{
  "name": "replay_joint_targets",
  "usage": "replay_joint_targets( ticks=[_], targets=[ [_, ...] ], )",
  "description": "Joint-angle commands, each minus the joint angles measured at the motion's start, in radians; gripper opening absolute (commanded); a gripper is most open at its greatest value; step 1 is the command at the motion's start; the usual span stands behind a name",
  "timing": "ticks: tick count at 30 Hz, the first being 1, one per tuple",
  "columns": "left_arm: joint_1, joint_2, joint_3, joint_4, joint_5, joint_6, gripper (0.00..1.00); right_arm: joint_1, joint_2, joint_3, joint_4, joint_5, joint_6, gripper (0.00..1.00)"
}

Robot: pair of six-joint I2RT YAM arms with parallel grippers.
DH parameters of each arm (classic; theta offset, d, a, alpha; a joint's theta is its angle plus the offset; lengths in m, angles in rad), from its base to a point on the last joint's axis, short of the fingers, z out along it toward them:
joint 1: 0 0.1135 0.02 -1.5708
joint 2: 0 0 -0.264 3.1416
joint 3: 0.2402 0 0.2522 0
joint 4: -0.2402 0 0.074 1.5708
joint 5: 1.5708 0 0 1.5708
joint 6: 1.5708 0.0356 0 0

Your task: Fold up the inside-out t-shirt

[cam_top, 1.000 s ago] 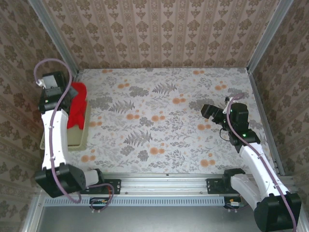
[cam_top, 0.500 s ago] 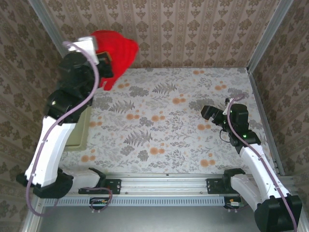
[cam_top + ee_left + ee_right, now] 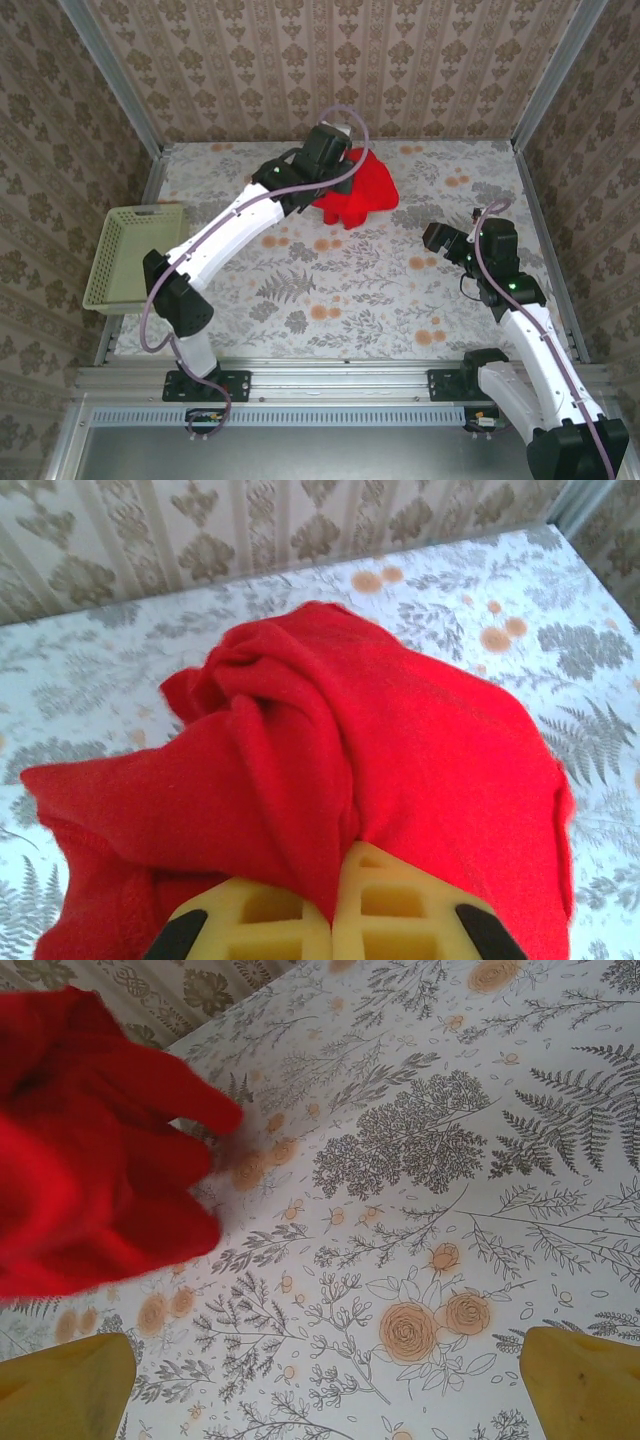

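The inside-out t-shirt [image 3: 365,195] is a crumpled bright red bundle at the back middle of the table. My left gripper [image 3: 335,165] is at its left rear edge. In the left wrist view the yellow pads [image 3: 400,910] are pressed together with a fold of the t-shirt [image 3: 400,730] pinched between them, so the left gripper [image 3: 335,905] is shut on it. My right gripper [image 3: 440,240] hovers over the table to the shirt's right, open with nothing between its fingers. In the right wrist view the right gripper [image 3: 325,1390] faces bare tablecloth, the t-shirt [image 3: 80,1160] at upper left.
A pale yellow-green plastic basket [image 3: 135,210] stands at the table's left edge. Patterned walls and metal corner posts [image 3: 545,85] close in the back and sides. The floral tablecloth [image 3: 330,290] lies bare between the arms.
My left arm lifted the t-shirt out of the basket, swung it high across the back, and now holds it high at the back middle. The right arm barely moved.
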Motion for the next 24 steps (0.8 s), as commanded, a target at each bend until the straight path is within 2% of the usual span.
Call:
replay_joint_targets(
  ticks=[1,2,5,9,11,17,24],
  targets=[
    [0.007,-0.135,-0.156,0.088,0.041,-0.055,0.13,0.013,0.004,0.013,-0.002,-0.003,-0.007,1.0],
    [0.008,-0.162,-0.231,0.108,0.038,-0.068,0.18,0.019,0.017,0.01,0.007,-0.006,-0.006,1.0],
    [0.039,-0.229,-0.44,0.156,0.057,-0.112,0.45,0.047,0.061,0.015,0.028,-0.003,-0.008,1.0],
    [0.09,-0.302,-0.636,0.189,0.11,-0.154,0.71,0.115,0.138,0.04,0.044,0.025,-0.012,1.0],
    [0.107,-0.329,-0.702,0.197,0.11,-0.163,0.8,0.155,0.181,0.056,0.049,0.045,-0.016,1.0],
    [0.188,-0.306,-0.808,0.283,0.221,-0.191,0.86,0.241,0.363,0.115,0.063,0.065,0.015,0.99],
    [0.229,-0.152,-0.801,0.39,0.363,-0.195,0.82,0.291,0.638,0.239,0.035,0.012,0.029,0.9]
  ],
)
